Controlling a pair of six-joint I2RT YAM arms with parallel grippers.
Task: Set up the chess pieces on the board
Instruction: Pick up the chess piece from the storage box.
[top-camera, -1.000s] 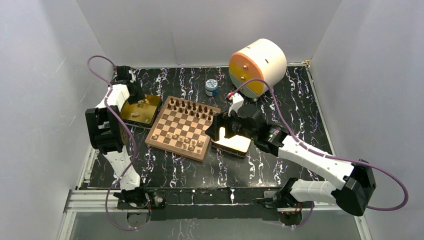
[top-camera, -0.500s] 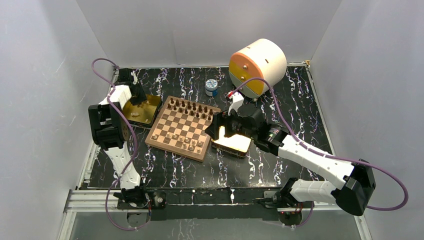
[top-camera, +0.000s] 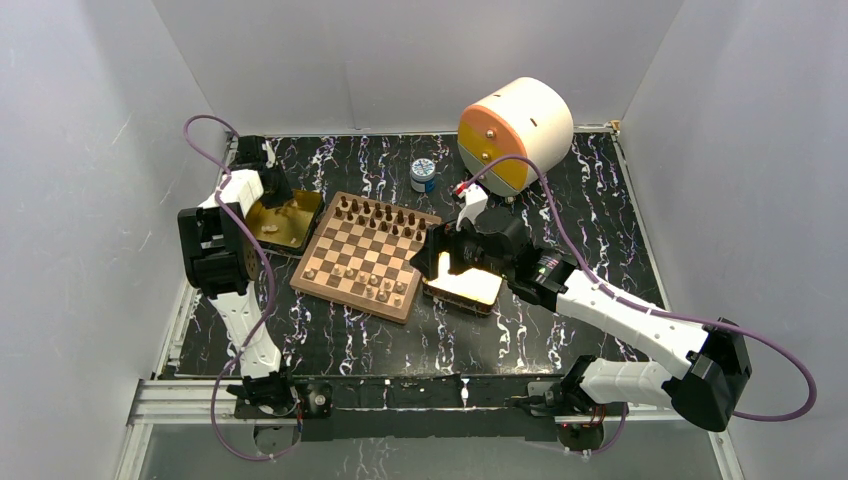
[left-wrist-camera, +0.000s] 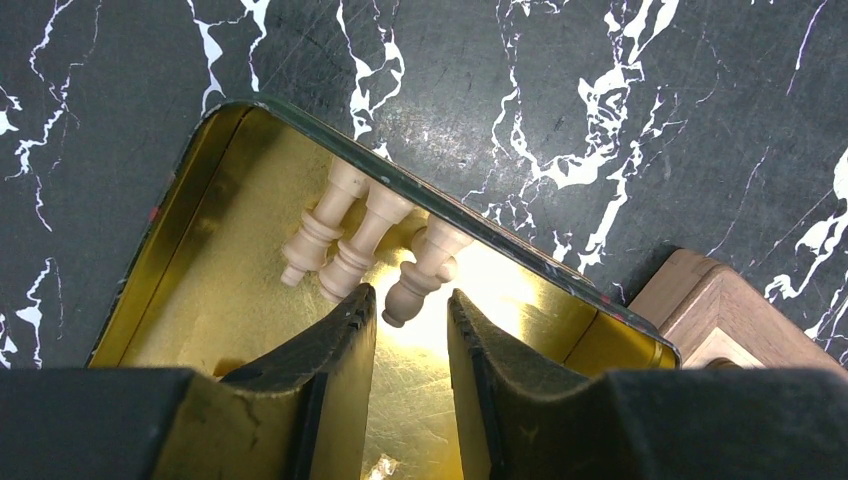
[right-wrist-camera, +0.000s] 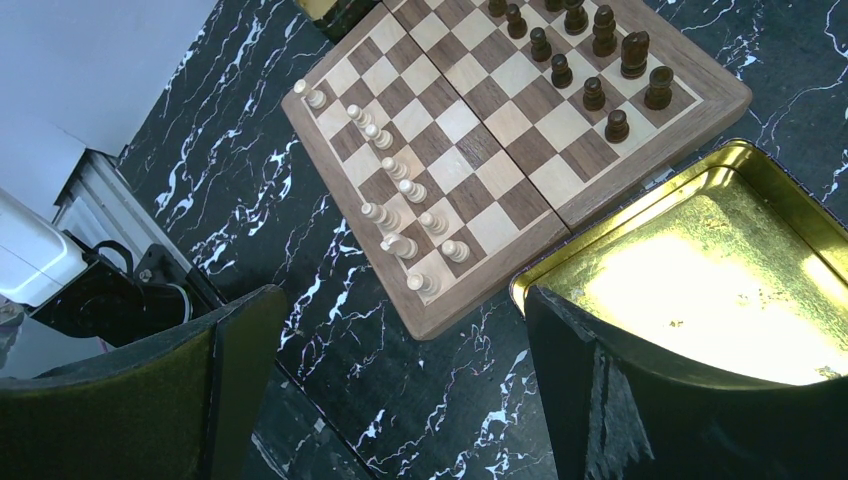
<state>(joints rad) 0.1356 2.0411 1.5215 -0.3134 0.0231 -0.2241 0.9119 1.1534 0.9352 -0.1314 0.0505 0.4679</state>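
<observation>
The left hand (left-wrist-camera: 408, 300) has dipped into the gold tray (left-wrist-camera: 200, 270), half-open and empty, before 3 pale pieces (left-wrist-camera: 365, 240).

Plain pale-grey walls on 3 sides: back wall (top-camera: 400, 60) well beyond left gripper (top-camera: 272, 195) & right gripper (top-camera: 445, 262); left wall (top-camera: 80, 200) & right wall (top-camera: 740, 150) outboard of each. Tabletop (top-camera: 600, 190) under both: black marble-look w/ white veins. Alu rail (top-camera: 420, 395) along near edge, well behind them. Light bright & even.
</observation>
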